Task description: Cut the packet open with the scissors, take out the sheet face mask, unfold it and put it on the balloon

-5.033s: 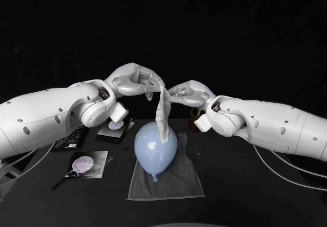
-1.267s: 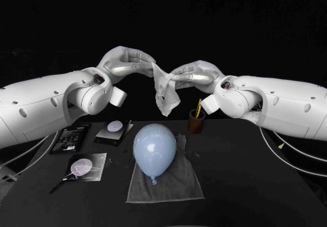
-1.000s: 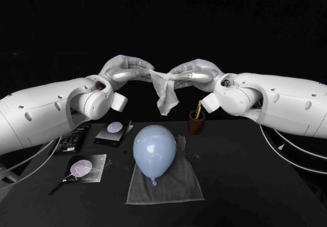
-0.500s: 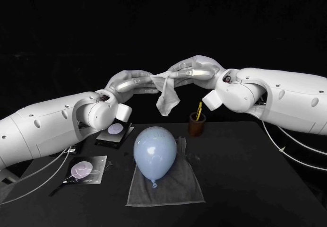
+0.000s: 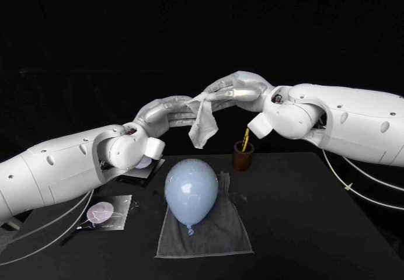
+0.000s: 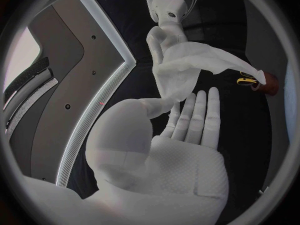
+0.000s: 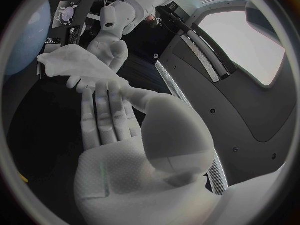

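Aloft, right robot hand (image 5: 236, 93) pinches mask (image 5: 203, 119); left robot hand (image 5: 169, 112): grip unclear; brown cup (image 5: 243, 158) holds yellow tool (image 5: 245, 140).

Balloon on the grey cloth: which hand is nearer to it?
Left, it seems. The left hand hangs lower, above the balloon's far end; the right hand is higher and further to the robot's right.

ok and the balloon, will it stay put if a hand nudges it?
Probably not. The balloon lies on its side, rounded and unheld, so it would likely roll sideways. It looks inflated, so probably very light for its size. The grey cloth under it may add a little grip.
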Available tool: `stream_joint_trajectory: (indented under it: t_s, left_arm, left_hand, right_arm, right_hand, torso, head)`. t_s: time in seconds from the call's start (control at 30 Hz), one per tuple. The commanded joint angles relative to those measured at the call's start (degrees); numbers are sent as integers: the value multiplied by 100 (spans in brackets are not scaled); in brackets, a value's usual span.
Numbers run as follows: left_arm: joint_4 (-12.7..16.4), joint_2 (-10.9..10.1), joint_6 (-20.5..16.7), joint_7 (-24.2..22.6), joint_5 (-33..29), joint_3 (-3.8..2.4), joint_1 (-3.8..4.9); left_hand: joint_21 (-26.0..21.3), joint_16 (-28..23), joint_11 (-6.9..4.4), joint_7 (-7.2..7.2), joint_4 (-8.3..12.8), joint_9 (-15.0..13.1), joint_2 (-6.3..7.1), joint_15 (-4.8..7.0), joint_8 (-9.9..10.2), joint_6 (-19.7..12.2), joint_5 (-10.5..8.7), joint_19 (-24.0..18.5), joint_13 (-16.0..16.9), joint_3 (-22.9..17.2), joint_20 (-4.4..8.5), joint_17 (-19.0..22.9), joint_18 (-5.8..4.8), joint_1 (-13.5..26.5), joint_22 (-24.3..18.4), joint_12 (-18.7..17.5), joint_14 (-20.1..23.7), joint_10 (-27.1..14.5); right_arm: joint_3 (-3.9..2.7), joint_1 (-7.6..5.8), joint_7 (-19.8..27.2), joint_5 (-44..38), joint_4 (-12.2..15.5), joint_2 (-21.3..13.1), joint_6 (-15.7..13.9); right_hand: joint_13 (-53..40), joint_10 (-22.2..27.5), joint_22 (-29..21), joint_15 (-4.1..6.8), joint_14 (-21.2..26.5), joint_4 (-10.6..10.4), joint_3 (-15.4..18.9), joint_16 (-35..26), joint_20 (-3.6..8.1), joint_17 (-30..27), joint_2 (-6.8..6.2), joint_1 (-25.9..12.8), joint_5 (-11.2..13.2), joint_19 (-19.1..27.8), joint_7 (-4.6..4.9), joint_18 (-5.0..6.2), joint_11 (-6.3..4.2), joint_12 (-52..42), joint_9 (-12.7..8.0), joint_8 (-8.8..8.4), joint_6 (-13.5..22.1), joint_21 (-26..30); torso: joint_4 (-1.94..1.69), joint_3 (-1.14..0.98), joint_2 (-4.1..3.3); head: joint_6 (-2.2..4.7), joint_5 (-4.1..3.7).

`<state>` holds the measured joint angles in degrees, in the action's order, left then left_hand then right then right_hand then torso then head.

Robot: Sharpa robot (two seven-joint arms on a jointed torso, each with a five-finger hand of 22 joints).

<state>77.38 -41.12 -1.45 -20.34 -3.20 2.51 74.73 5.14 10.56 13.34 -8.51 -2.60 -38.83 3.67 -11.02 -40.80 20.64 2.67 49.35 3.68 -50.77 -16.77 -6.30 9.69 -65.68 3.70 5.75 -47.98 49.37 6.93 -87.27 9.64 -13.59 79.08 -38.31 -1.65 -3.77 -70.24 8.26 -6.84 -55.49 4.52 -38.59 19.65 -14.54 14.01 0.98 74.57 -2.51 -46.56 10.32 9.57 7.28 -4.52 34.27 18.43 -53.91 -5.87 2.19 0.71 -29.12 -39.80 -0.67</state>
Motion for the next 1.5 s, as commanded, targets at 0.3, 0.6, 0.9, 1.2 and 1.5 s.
stream_joint_trajectory:
  t_s: [0.3,0.6,0.9,1.2,1.5]
  left_arm:
    - [-183,69,109,-3,-147,-1,-158]
    - [-445,209,-203,96,114,28,-381]
    - [-562,302,389,17,166,35,-508]
    - [-504,305,1477,-59,-96,34,-569]
    - [-262,281,1883,-122,-372,30,-608]
  left_hand:
    - [-240,-513,92,-848,-1076,606,841,-170,41,-419,14,-1836,12,1829,12,172,-424,1126,-92,-57,1045,-163]
    - [-177,-779,309,-770,-1466,1190,685,-373,-103,-1020,41,-1992,1,5615,11,305,-500,405,-70,-143,2267,-853]
    - [-245,-649,136,-136,-1471,1438,765,-253,-241,-494,29,-2210,34,5797,9,198,-536,338,-102,103,1740,-510]
    - [-159,-408,-209,-478,-1437,1834,-439,29,11,462,-19,-1643,25,5373,20,14,-407,1204,-53,188,769,16]
    - [-208,-475,-285,-400,-1431,2237,-976,81,473,993,0,-1518,5,5791,9,4,-305,1759,-68,26,762,310]
  right_arm:
    - [-8,-14,27,-45,74,-6,-85]
    - [-15,-14,209,63,130,11,-242]
    - [-58,-14,345,171,112,76,-462]
    - [-68,-14,323,190,-86,227,-532]
    - [-62,-11,232,184,-239,335,-541]
  right_hand:
    - [-7,-59,-12,11,-56,15,-21,-44,-11,-11,62,-10,-26,-50,4,111,-8,21,152,57,16,9]
    - [-7,-64,-13,13,-67,20,-22,-51,-9,-12,63,-14,-26,-55,2,111,-9,23,160,66,18,8]
    - [-7,-66,-14,13,-71,21,-22,-54,-9,-13,63,-16,-26,-57,2,111,-10,24,163,69,19,7]
    - [-7,-67,-15,14,-74,22,-22,-58,-8,-13,63,-18,-26,-58,1,111,-10,26,166,73,20,7]
    - [-7,-69,-16,14,-80,22,-22,-61,-8,-14,63,-22,-26,-61,1,111,-10,27,170,77,21,6]
  torso:
    - [4,-10,-4]
    - [-1,-10,-5]
    - [4,2,1]
    - [2,2,0]
    - [6,4,-10]
  head:
    - [-13,-21]
    - [8,5]
    - [64,54]
    - [74,53]
    - [35,35]
